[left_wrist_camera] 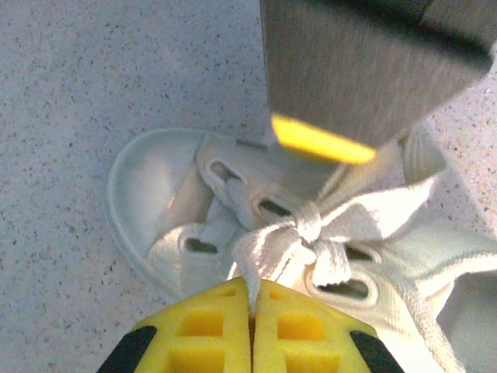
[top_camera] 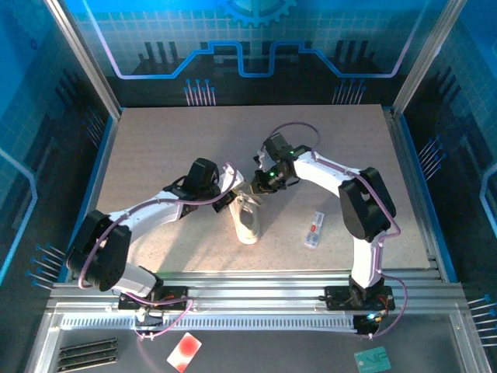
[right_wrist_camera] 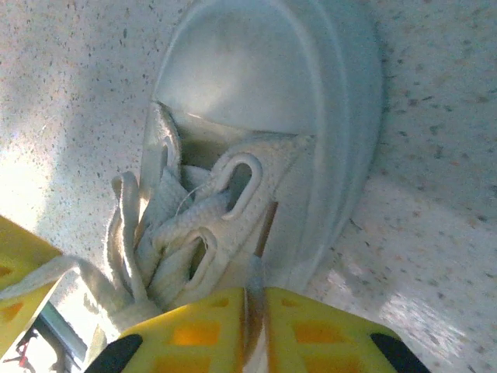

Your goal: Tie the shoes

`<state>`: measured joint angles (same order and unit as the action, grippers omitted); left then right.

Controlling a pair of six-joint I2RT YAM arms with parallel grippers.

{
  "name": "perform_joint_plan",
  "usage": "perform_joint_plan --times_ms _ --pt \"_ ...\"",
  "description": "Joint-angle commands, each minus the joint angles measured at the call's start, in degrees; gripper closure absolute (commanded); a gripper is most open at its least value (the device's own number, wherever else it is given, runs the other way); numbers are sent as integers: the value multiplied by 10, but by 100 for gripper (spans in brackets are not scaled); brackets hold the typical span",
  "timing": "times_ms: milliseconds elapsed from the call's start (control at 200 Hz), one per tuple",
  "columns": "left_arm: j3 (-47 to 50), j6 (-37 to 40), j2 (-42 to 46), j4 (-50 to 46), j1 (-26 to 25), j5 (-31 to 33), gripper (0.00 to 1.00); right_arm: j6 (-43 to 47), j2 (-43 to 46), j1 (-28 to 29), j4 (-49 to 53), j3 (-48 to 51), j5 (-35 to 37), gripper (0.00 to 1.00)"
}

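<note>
Top external view, read from the left: the left pincer (top_camera: 231, 199) reaches in from the near-left corner of the bench (top_camera: 155, 140) and meets the sneaker (top_camera: 248, 224) at its laced end. The sneaker lies about the middle of the bench, somewhat closer to the near edge, with its toe apparently pointing away from that edge.

On the left wrist view the yellow fingertips (left_wrist_camera: 206, 326) are clenched flat together. One strand of the laces (left_wrist_camera: 268, 252) is pinched in the seam between them, just beside the knot (left_wrist_camera: 312, 225) over the eyelets (left_wrist_camera: 272, 208). Holding the strand this close in looks meant to draw the knot down without slack.

At the sneaker's far end, the right pincer (top_camera: 259, 185) is set in from the opposite side. On the right wrist view its fingertips are slightly apart, with a thin white strip of lace between them and the toe cap (right_wrist_camera: 264, 85) beyond. The two pincers face each other across the lacing, probably so they can pull outward in opposite ways and tighten the knot. Both pincers sit just over the lacing, touching lace rather than the upper.

Farther right and well apart, a flat white item with red marks (top_camera: 314, 230) lies toward the near-right corner, out of the work.
</note>
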<state>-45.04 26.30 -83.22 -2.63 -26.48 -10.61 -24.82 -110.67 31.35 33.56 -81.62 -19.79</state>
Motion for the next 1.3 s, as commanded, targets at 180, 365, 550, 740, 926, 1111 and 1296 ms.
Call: perform_joint_plan --times_ms 180,365,550,740,926,1111,1296 --pt "48 -29 57 -2 -7 4 100 -15 117 -20 -12 65 73 84" --pt "73 -17 89 -20 -10 -27 100 -26 126 -24 -25 84 59 72" --pt "73 7 85 -34 -17 -49 100 -59 89 -25 -59 60 4 54" --pt "58 35 62 -43 -41 -38 100 -43 80 -16 -38 19 33 52" --pt "45 39 38 -41 -45 -22 100 -47 46 -6 -14 -20 4 52" --pt "49 38 40 -27 -45 -17 100 -58 21 16 -11 -25 -22 49" --pt "50 38 43 -25 -45 -17 100 -54 0 32 -10 -39 -45 48"
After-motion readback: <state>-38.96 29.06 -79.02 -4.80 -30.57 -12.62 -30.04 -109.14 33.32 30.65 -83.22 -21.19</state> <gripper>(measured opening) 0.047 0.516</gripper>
